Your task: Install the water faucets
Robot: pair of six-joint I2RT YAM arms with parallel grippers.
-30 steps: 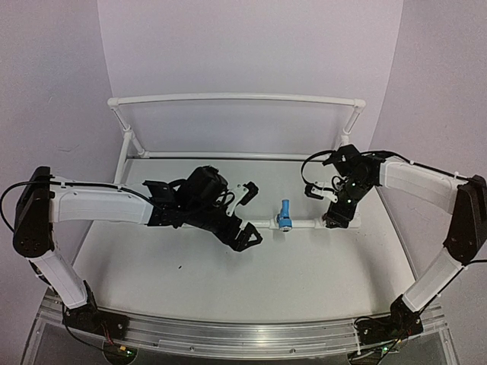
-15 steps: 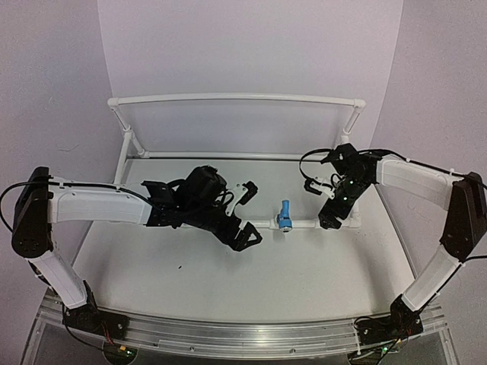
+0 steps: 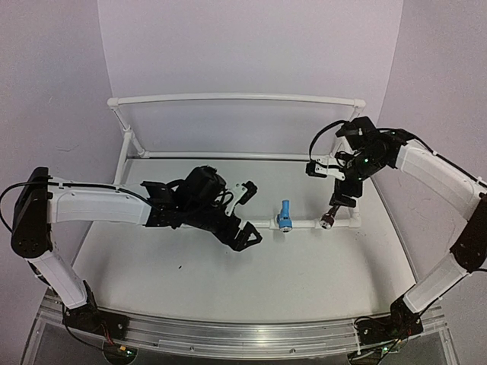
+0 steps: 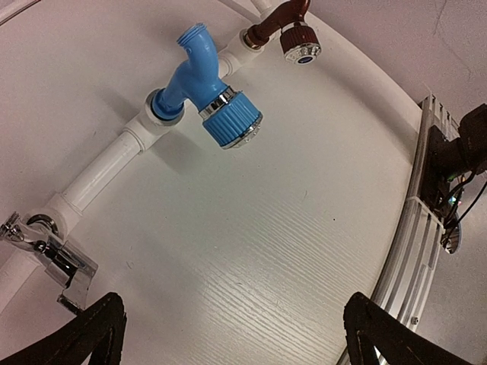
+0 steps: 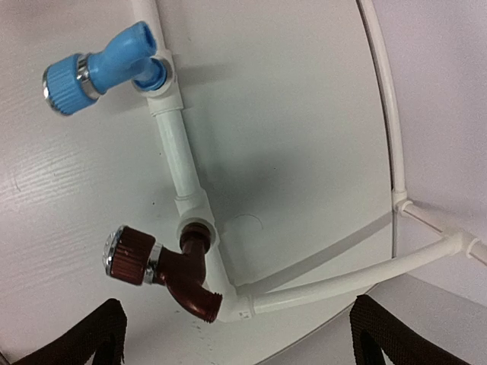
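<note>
Up in the upper right of the overhead view sat the right gripper, fingers spread wide, nothing between them, clear of the red-brown faucet just below it. That faucet was seated in a socket of the white pipe frame, knob and shiny end pointing toward the bottom of the frame. A little to its left, dead centre, the blue faucet stood plugged into the same low pipe. Left of centre, the left gripper was released too, jaws wide, empty, near the pipe above the table. And in the lower left of the left wrist view, the grey metal faucet sat on that pipe line as well.
</note>
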